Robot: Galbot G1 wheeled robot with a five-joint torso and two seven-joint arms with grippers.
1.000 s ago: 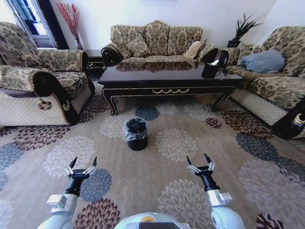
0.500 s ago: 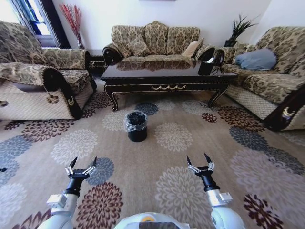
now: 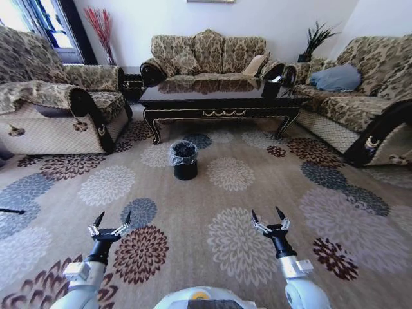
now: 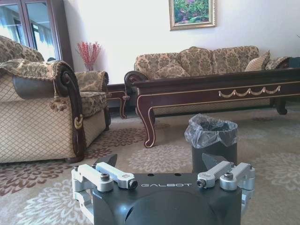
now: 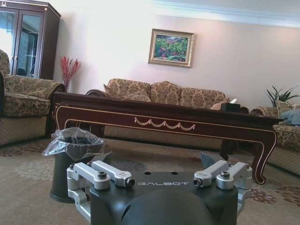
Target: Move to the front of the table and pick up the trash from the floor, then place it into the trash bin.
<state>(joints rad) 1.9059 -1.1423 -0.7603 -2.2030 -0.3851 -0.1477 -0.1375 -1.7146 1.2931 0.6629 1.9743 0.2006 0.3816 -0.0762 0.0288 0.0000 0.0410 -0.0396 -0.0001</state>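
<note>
1. Nearest the robot, the left gripper (image 3: 111,221) hung low over the flowered carpet (image 3: 238,238) on the robot's left, its two dark pointed fingers spread wide with nothing between them.
2. Level with it on the robot's right, the right gripper (image 3: 270,217) was held in the same pose, fingers likewise splayed wide and empty, well apart from the left one.
3. Both grippers were above bare carpet; no litter could be made out on the floor around them.
4. Farther ahead, roughly midway between the arms and the furniture, the trash bin (image 3: 184,160) stood upright on the carpet, a small round black bin with a crinkly clear bag (image 4: 212,130) folded over its rim. In the left wrist view it appeared just past that gripper's fingers; in the right wrist view it (image 5: 71,159) stood off to one side.
5. Behind the bin, near but not touching it, stood the table (image 3: 219,103), long and low with a glossy dark top, gold scroll trim on its apron and curved legs. A small dark box (image 3: 271,88) sat at its right end.
6. Patterned armchairs (image 3: 58,112) flanked the table on either side, the right one carrying a blue cushion (image 3: 333,77).
7. Farthest back, a matching sofa (image 3: 209,55) stood against the white wall, with a framed picture (image 5: 171,47) above it.
</note>
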